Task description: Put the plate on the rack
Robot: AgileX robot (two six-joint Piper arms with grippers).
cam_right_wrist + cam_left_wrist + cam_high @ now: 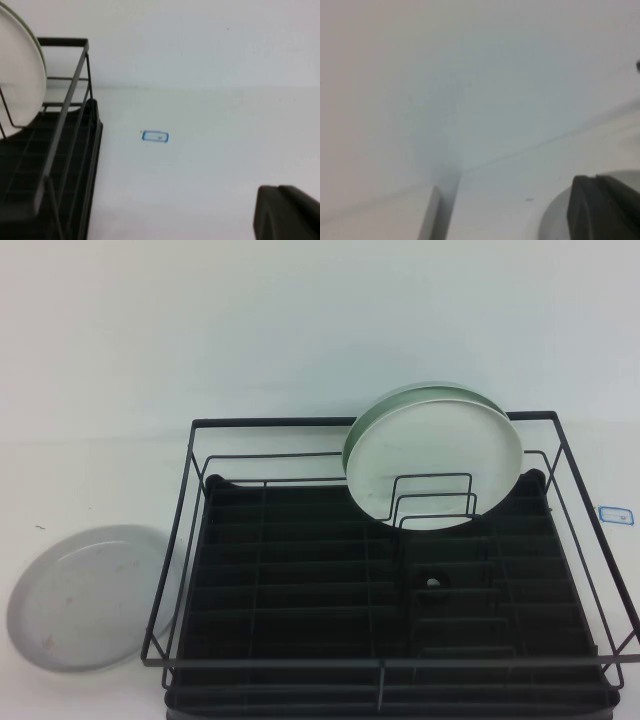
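Grey-white, the plate (88, 597) lies flat on the table (300, 330) left of the rack (390, 590), so the left gripper (605, 207), near it, should pinch its raised rim, while the right gripper (287, 212) waits beside the rack; both grippers are shut and empty.

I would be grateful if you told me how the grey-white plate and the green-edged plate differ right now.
The grey-white plate lies flat on the table, left of the rack; the green-edged plate stands tilted in the rack's far dividers. The first is pale grey all over; the second has a white face and green edge. Both are round.

Only a dark part of the left tool and the right tool shows in each wrist view.
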